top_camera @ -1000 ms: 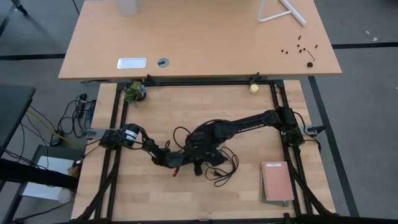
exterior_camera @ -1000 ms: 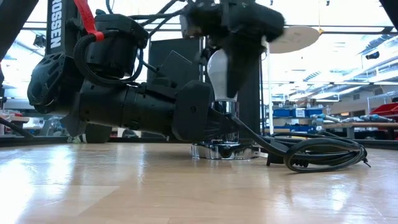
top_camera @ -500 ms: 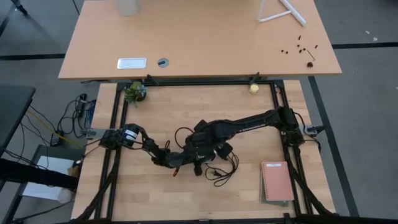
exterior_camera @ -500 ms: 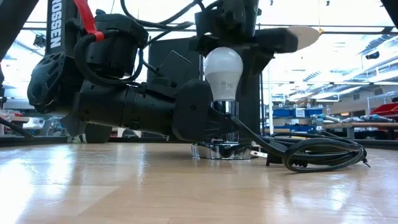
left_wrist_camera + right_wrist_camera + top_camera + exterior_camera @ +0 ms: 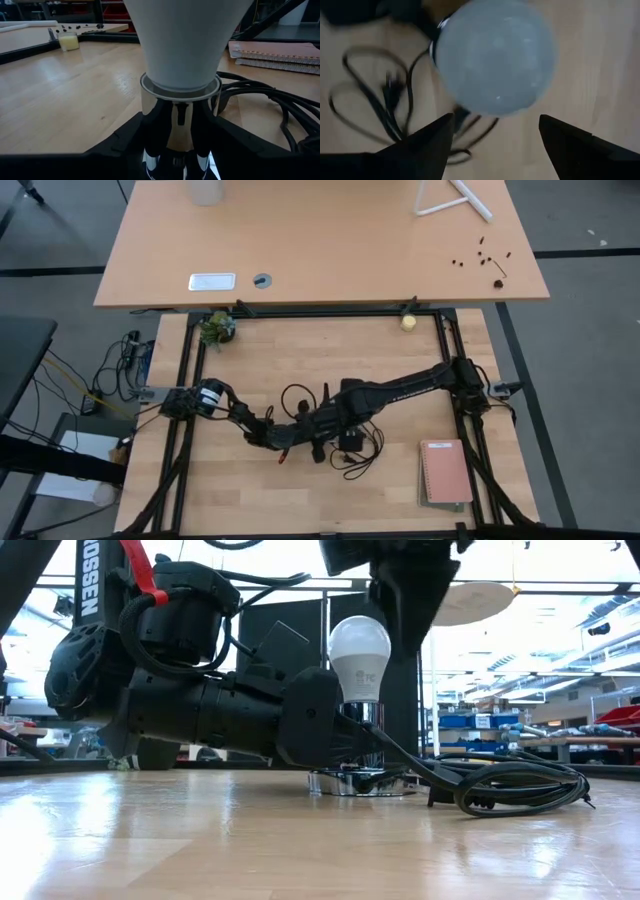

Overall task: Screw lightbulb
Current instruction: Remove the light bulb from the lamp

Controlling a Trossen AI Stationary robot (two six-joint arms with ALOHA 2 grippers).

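Lightbulb (image 5: 359, 658) stands upright in its chrome socket (image 5: 361, 778). Left gripper (image 5: 172, 140) clamps the socket; right gripper (image 5: 492, 137) hovers above, fingers spread, empty.

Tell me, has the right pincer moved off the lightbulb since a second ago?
Yes. The right pincer, open, has lifted above the lightbulb, which stands in the chrome socket.

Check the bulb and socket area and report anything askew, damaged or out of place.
Nothing stands out. The lightbulb stands upright in the chrome socket, which the left pincer clamps. The right pincer hangs open above the bulb without touching it. The black cord lies loosely coiled beside the socket, showing no damage.
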